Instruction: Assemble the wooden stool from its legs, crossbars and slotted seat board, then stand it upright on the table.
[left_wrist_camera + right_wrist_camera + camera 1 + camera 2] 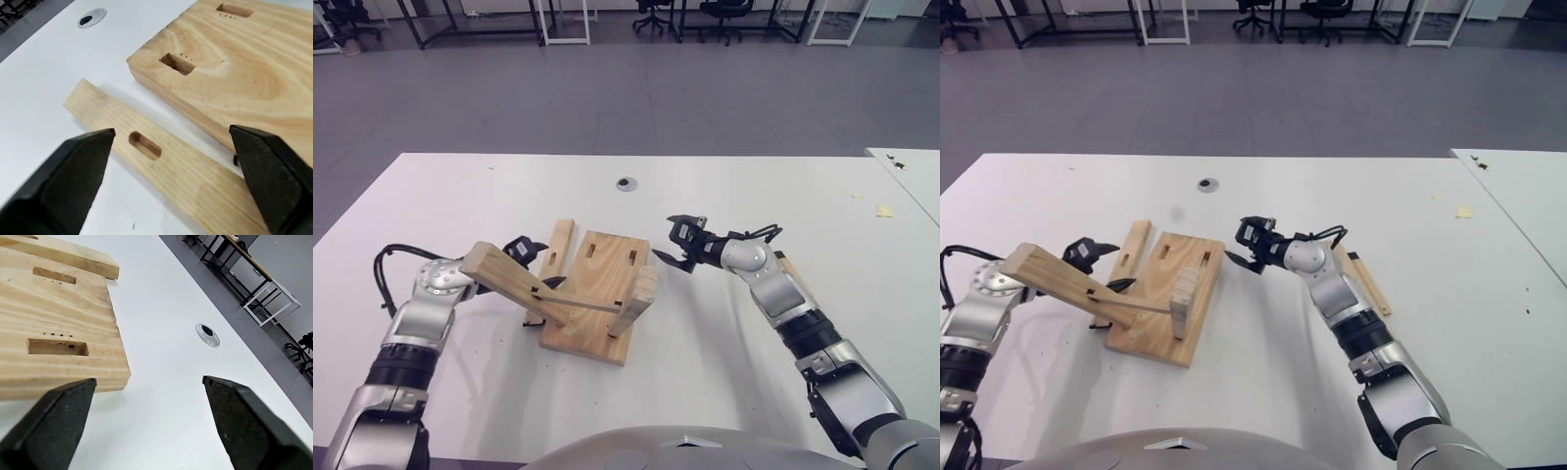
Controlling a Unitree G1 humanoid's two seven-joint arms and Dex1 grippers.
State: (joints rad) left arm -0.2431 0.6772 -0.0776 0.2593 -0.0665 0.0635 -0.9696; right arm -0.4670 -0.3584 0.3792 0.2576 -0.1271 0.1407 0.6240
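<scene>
Table (754,196): white, wide, with grey floor and desk frames beyond its far edge.
Seat board (602,269): lies flat near the table's middle, slots facing up.
Leg frame (524,286): two legs joined by a thin crossbar. The right leg stands up from the board and the left leg tilts up off the board's left side.
Loose leg (161,161): slotted, flat on the table just beside the board's far-left edge.
Left gripper (172,131): fingers spread wide, grasping nothing, above the loose leg.
Right gripper (149,379): released, fingers apart, near the board's far-right corner.
Thin strips (1361,279): lie right of the right forearm.
Grommet (626,183): far of the board.
</scene>
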